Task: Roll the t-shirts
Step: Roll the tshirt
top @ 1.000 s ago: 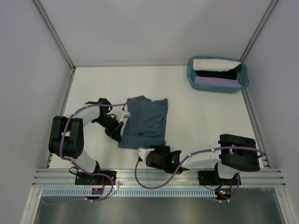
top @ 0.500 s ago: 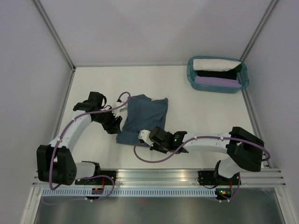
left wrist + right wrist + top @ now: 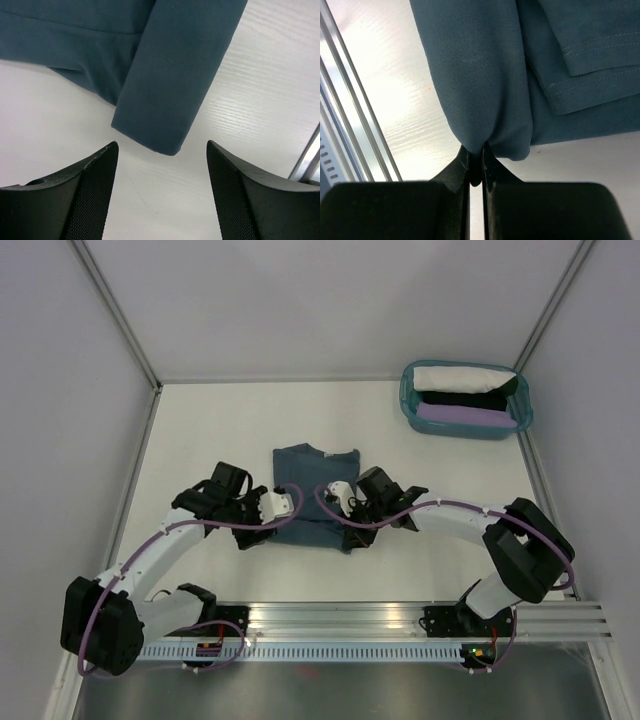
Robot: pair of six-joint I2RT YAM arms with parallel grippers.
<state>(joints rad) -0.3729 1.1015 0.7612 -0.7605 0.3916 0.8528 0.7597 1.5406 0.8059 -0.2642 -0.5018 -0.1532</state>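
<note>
A slate-blue t-shirt [image 3: 312, 472] lies flat at the table's middle, neck toward the far side. My left gripper [image 3: 272, 508] is at its near left edge. In the left wrist view this gripper [image 3: 162, 145] is open, with a folded blue edge [image 3: 175, 85] lying on the table just beyond the fingertips, untouched. My right gripper [image 3: 346, 512] is over the shirt's near right part. The right wrist view shows it [image 3: 476, 152] shut on a pinched fold of the t-shirt [image 3: 480, 70], lifted slightly off the table; a stitched sleeve hem [image 3: 590, 65] lies to the right.
A teal plastic basket [image 3: 408, 400] stands at the far right corner, holding folded white, black and purple cloths. An aluminium rail [image 3: 340, 615] runs along the near edge. Grey walls close off the left, right and far sides.
The left gripper has opened and let go of the shirt's edge. The right gripper has shut on the fabric and barely moved.
</note>
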